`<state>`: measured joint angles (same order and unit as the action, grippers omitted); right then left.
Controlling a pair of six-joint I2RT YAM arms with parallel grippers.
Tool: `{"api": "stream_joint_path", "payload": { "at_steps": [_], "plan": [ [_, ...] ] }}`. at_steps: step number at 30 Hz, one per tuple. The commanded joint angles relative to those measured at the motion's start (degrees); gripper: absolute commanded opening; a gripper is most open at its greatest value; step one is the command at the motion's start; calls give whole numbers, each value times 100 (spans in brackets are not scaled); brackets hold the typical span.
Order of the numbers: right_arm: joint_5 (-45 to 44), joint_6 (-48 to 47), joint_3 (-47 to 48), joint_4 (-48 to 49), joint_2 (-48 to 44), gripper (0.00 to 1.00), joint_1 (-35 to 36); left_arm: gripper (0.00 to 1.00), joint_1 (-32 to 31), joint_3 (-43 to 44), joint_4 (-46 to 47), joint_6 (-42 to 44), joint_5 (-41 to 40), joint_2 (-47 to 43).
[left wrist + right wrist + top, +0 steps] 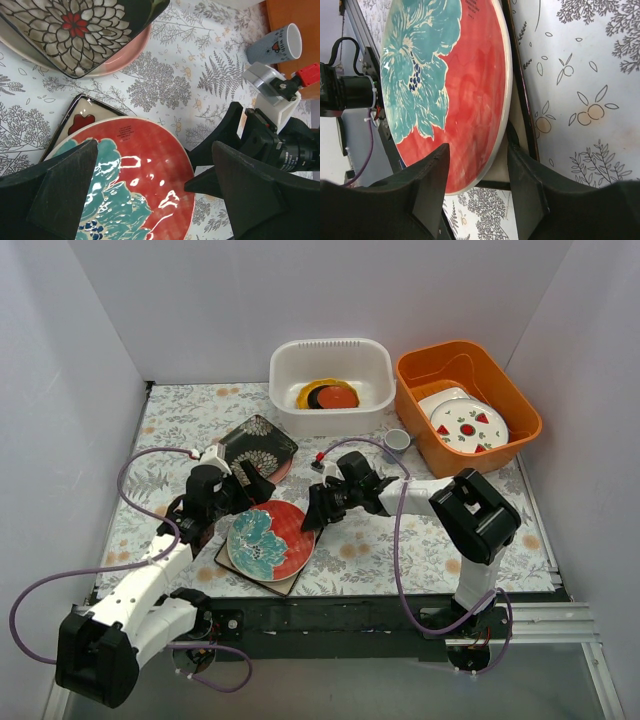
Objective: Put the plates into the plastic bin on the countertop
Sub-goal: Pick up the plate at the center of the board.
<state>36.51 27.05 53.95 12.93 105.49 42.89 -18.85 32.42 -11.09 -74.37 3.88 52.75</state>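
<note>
Starting with the left pincer: spread wide, hovering low over the red plate, gripping nothing. Finding that plate resting on the cream square plate, near the front of the counter, well apart from the plastic bin at the back.

Moving right to the right pincer: spread too, straddling the red rim, one finger over the glazed face, the other pushed down between rim and square plate, not visibly clamped. Looks like the pick-up step.

Plenty to go wrong from here:
- Pinching a glossy, sloped rim at one edge only, risking a slide out on the lift.
- Catching the square plate underneath and dragging it along.
- Bumping the left pincer, so close overhead.

Further right, minding the small cup beside the orange tub during the swing back to the bin. Avoiding, too, a hard drop onto the stacked plates inside.
</note>
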Motion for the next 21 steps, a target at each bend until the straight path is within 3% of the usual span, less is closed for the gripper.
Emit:
{"api": "stream_joint_path", "payload": {
  "at_steps": [1, 10, 13, 14, 21],
  "plan": [
    [-285, 11, 265, -124, 155, 56, 131, 98, 22, -87, 291, 45, 192, 156],
    [-329, 213, 493, -115, 674, 42, 263, 98, 31, -52, 441, 124, 342, 376],
    [-224, 266, 511, -19, 771, 18, 263, 98, 31, -87, 494, 133, 324, 376],
    [-171, 266, 511, 8, 771, 2, 263, 98, 31, -105, 511, 133, 341, 376],
    [-215, 327, 370, 105, 587, 1, 263, 98, 31, -70, 591, 168, 377, 376]
  ]
}}
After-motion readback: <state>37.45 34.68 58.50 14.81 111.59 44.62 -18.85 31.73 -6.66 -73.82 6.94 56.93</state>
